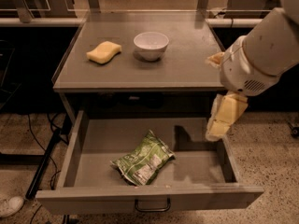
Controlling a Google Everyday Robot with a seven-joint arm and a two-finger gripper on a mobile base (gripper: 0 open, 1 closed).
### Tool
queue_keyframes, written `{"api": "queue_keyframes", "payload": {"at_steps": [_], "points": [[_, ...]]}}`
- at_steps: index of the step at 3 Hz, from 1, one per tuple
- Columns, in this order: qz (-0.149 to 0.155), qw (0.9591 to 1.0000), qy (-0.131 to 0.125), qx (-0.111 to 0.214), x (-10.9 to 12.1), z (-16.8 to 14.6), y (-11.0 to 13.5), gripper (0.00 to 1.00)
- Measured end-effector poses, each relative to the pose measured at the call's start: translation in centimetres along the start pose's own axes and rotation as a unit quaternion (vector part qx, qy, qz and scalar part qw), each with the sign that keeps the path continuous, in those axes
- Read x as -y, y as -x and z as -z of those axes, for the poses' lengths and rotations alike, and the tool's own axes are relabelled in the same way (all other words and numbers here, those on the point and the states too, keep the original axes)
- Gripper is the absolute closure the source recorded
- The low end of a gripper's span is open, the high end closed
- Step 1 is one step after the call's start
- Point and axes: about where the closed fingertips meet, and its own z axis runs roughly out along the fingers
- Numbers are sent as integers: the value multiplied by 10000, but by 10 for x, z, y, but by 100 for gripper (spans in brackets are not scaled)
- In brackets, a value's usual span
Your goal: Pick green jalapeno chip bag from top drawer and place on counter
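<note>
- The gripper [218, 130] hangs pointing down over the right wall of the drawer [201, 169], just below the counter's [187, 66] front edge. It is spread open and holds nothing.
- The chip bag [144, 159] lies flat on the drawer floor, left of centre and near the front panel, well apart from the gripper.
- The drawer is pulled fully out, so reaching the bag needs a move leftward and down.
- Risk: a straight descent from here would likely strike the drawer's right wall, since the gripper sits over it rather than inside.
- Risk: the crinkled foil lies low and slack; a shallow pinch may slip off or catch only a corner, letting the bag drop on the lift.
- Risk: the bulky arm [261, 50] is close to the counter's right edge and could bump it on the way up.
- Risk: the bowl [151, 45] and sponge [103, 52] take up the middle and left of the counter, so a careless placement there could knock them.
</note>
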Motion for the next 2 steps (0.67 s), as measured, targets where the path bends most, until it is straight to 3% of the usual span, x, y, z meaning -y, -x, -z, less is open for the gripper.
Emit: {"api": "queue_keyframes", "payload": {"at_steps": [1,2], "points": [[308,9989,154,328,-16,-52,31,0],[308,9989,154,328,-16,-52,31,0]]}}
